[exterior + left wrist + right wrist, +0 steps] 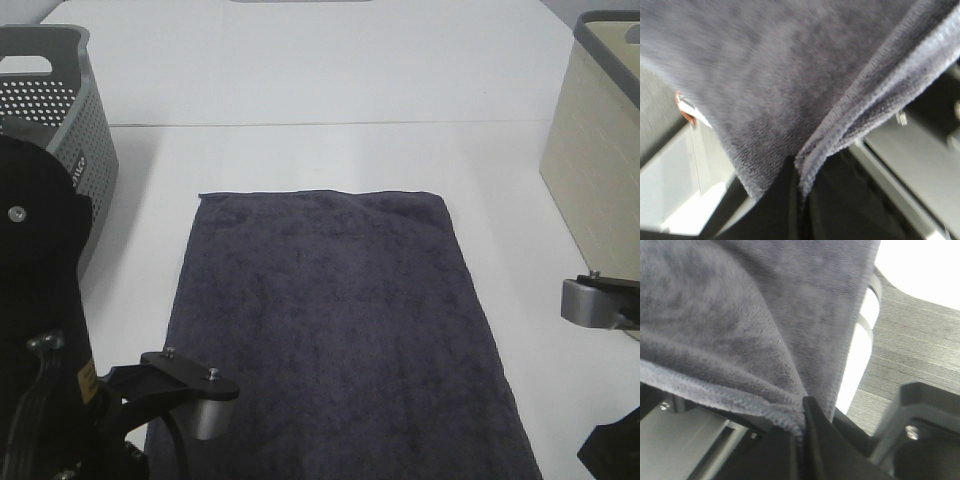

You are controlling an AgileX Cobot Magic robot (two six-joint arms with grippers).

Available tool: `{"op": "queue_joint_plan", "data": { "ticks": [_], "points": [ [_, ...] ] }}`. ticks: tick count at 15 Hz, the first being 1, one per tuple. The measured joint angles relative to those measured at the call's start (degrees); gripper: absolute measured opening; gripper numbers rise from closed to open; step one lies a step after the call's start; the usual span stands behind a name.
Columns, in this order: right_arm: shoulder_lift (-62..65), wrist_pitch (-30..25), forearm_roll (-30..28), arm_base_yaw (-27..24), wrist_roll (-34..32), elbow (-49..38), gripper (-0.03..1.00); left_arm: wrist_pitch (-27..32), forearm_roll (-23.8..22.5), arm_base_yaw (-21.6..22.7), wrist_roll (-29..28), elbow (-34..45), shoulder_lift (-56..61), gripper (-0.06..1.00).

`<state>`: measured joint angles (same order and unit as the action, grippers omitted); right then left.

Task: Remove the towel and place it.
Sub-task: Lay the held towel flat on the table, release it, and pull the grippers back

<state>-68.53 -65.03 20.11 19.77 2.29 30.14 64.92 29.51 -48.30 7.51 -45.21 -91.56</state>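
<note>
Starting at the left edge of the table (300,60), the perforated grey basket (60,120) sits at the far-left corner and I can't see into it from the high camera. Next, my left gripper (796,192): the wrist camera shows it clamped on a folded hem of the towel (330,320), with the pile bunched right down into the jaws. The towel itself is out in the open, spread flat down the middle of the tabletop. Its far hem is straight and square, and its length runs toward the near edge, well apart from both containers. Over to the right gripper (802,435), and it's the same story: pinched tight on the other near corner, with cloth draping off the grip. At the right edge stands the beige bin (600,150), clear of the cloth. My read is that this is the placing step and nearly finished — the towel lies smooth, with only the two near corners in my grip. Next I'd want both jaws to let go together, then back off straight toward the near edge so neither finger catches the hem and rucks it up.
</note>
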Motion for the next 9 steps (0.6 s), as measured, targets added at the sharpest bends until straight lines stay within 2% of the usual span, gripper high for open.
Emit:
{"op": "queue_joint_plan", "data": {
  "ticks": [3, 9],
  "points": [
    [-2.3, 1.8, 1.7, 0.0, 1.8, -0.2, 0.00, 2.1, -0.9, 0.0, -0.7, -0.1, 0.1, 0.00],
    [-5.7, 2.3, 1.5, -0.1, 2.9, -0.2, 0.05, -0.3, -1.9, 0.0, -0.7, -0.1, -2.0, 0.00]
  ]
}}
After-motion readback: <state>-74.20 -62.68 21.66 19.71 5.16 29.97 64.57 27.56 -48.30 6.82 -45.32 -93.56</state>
